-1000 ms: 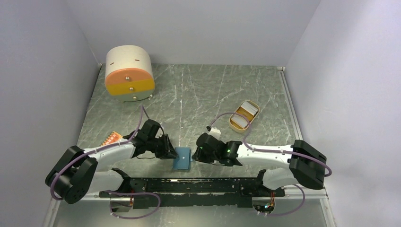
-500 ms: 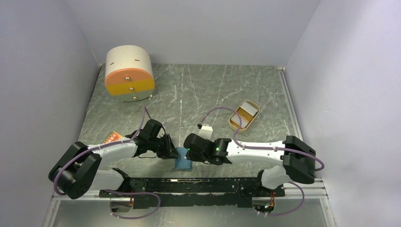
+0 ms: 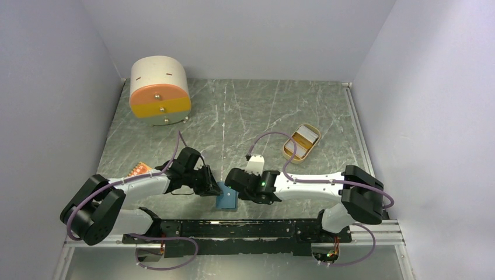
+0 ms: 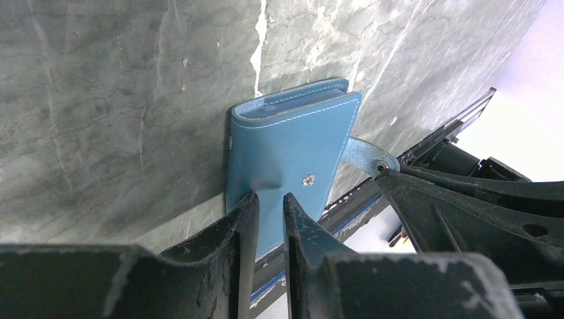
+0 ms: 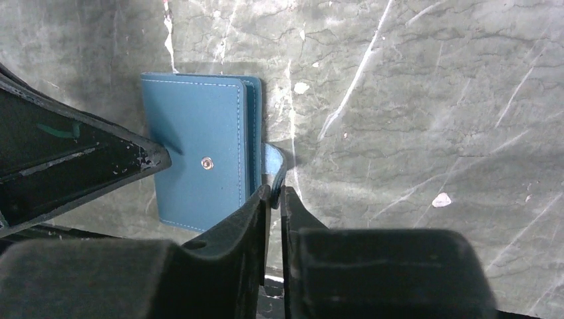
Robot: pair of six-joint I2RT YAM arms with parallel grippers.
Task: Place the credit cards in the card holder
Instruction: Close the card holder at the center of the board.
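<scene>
The step in hand is the opening of the card holder (image 3: 226, 199), I judge. It lies folded on the tabletop (image 3: 262, 111) at the lower centre of the top view, between the two arms. The left gripper (image 4: 271, 199) has its jaws slightly open at the front cover, just below the metal stud. The right gripper (image 5: 274, 193) has its jaws pinched on the snap tab (image 5: 275, 161), which hangs loose from the stud, so the holder is unfastened but not spread open.

No card is in hand. One orange credit card (image 3: 138, 169) lies at the left of the top view, beside the left arm. The tan tray (image 3: 287, 155), right of centre, seems to hold more cards.

The next move calls for the two grippers to part the covers, one holding while the other draws its side away, until the lighter inside shows. The pull should be gentle, because the right grip is thin and the leather may slip out.
</scene>
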